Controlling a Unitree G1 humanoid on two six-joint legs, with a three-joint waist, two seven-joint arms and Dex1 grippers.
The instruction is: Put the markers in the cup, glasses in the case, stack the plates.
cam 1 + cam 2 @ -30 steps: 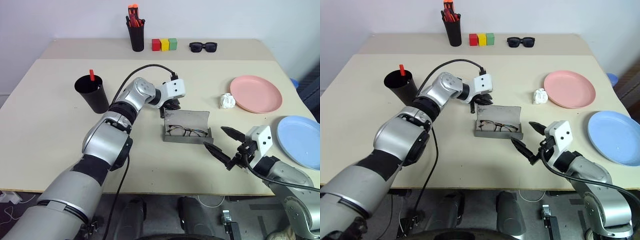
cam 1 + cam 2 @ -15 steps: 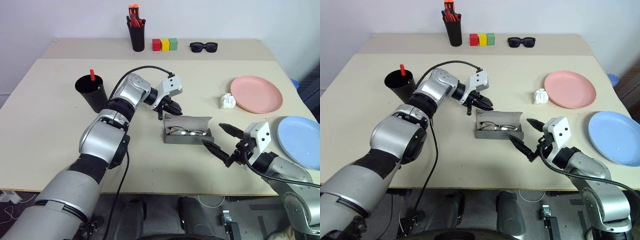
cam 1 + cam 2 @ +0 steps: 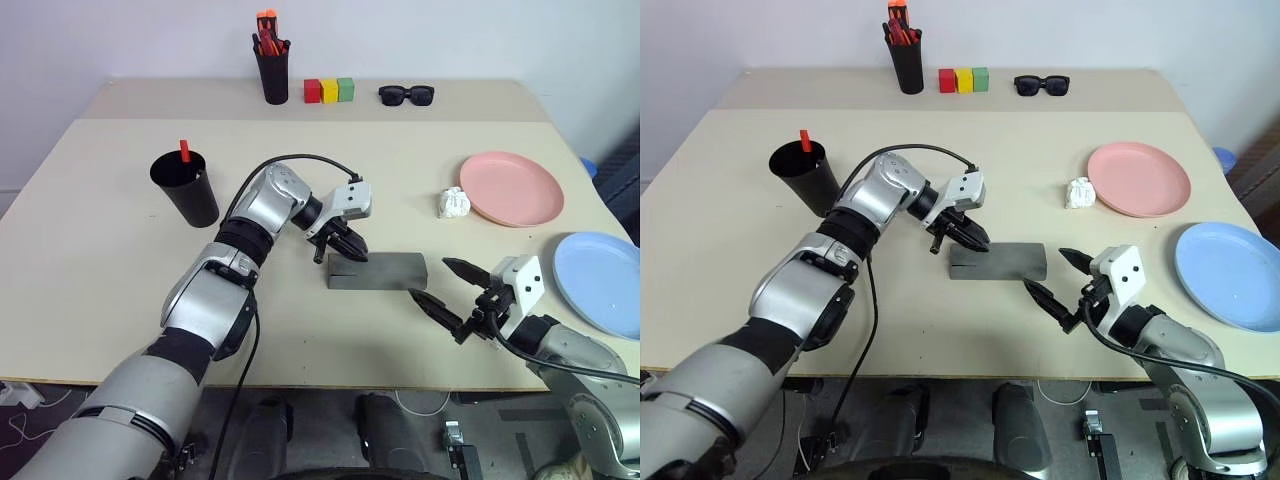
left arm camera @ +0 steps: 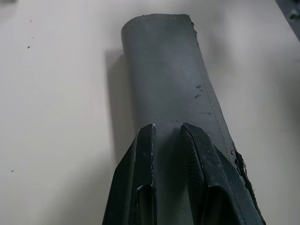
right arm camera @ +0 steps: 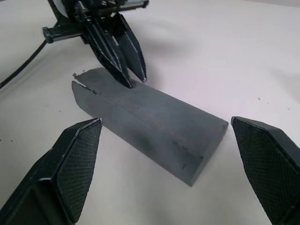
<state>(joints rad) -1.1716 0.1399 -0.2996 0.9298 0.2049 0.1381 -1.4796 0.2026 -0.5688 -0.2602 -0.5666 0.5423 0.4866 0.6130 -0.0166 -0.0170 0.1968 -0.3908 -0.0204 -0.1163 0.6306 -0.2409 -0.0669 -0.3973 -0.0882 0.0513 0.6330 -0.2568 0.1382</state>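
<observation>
A beige table (image 3: 100, 250) holds everything; a light blue plate (image 3: 600, 282) lies at its right edge, a pink plate (image 3: 511, 187) just beyond it; the black cup (image 3: 186, 187) stands at left with a red-tipped marker (image 3: 184, 150) inside; the grey case (image 3: 378, 270) lies closed at centre; the left gripper (image 3: 345, 251), fingers nearly together, presses on the case's left end; the right gripper (image 3: 447, 288) hovers near its right end, fingers wide apart, empty.

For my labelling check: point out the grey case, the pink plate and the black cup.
grey case (image 3: 385, 269), left eye view, middle of its closed lid.
pink plate (image 3: 511, 187), left eye view, its bare centre.
black cup (image 3: 190, 200), left eye view, its outer wall.
</observation>
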